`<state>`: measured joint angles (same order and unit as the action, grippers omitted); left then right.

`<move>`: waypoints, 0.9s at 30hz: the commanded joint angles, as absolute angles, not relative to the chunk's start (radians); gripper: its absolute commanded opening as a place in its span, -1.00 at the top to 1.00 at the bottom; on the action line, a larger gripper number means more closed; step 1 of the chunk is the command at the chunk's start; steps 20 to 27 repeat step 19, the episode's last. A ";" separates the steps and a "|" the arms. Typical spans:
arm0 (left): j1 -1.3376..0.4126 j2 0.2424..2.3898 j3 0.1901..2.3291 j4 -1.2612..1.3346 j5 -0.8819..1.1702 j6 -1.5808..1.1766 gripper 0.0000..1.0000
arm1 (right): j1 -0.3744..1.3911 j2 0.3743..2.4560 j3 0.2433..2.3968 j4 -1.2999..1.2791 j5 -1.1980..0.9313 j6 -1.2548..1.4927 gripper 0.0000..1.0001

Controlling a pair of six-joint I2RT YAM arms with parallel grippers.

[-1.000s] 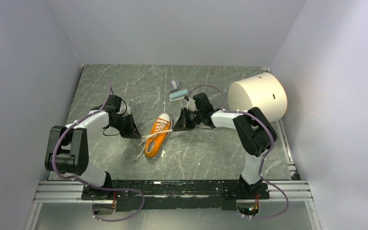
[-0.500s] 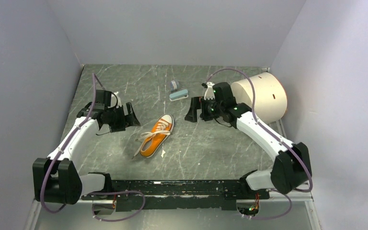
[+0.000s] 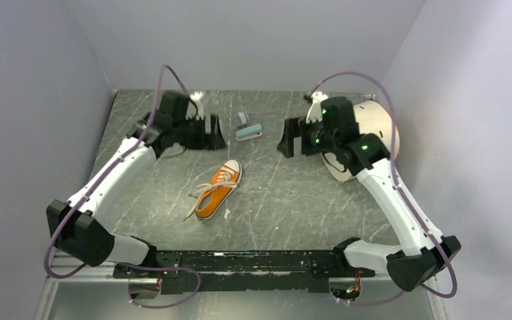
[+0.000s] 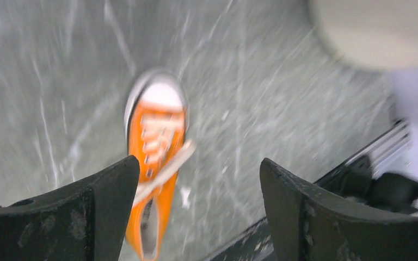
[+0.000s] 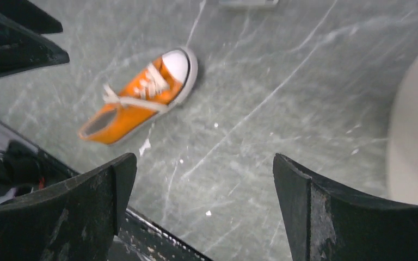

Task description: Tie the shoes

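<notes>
The shoe (image 3: pixel 217 189), a small orange sneaker with a white toe cap, lies on the table's middle with its toe pointing to the back right. Its cream laces (image 3: pixel 199 197) cross the tongue and trail off to the front left. My left gripper (image 3: pixel 213 133) hangs raised behind and left of the shoe, open and empty. To the shoe's back right my right gripper (image 3: pixel 287 145) is also raised, open and empty. The left wrist view shows the shoe (image 4: pixel 155 141) blurred below the left gripper (image 4: pixel 198 163). In the right wrist view the shoe (image 5: pixel 141 98) lies far beyond the right gripper (image 5: pixel 204 157).
A cream cylinder (image 3: pixel 385 130) lies on its side at the back right, partly behind my right arm. A small blue-grey block (image 3: pixel 248 131) and a smaller piece (image 3: pixel 241 119) sit behind the shoe. Walls close in three sides; a metal rail (image 3: pixel 267 260) runs along the front.
Both grippers were shut beside the shoe on its laces a second ago. They have opened, let go, and both arms have lifted up and back, away from the shoe.
</notes>
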<state>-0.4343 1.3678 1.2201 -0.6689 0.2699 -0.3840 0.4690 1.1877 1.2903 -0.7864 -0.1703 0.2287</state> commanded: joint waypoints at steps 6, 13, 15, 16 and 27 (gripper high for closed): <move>-0.445 1.294 1.768 -0.589 0.154 -0.407 -0.75 | 0.463 1.116 1.765 -0.913 0.122 0.158 -1.00; -0.444 1.160 1.804 -0.510 0.091 -0.380 -0.77 | 0.463 1.065 1.879 -0.898 0.232 0.143 -1.00; -0.445 1.121 1.806 -0.510 0.054 -0.366 -0.80 | 0.464 1.050 1.888 -0.903 0.244 0.148 -1.00; -0.444 1.105 1.807 -0.513 0.037 -0.361 -0.81 | 0.463 1.042 1.887 -0.902 0.256 0.168 -1.00; -0.445 1.073 1.815 -0.543 0.002 -0.352 -0.84 | 0.464 1.043 1.899 -0.923 0.242 0.163 -1.00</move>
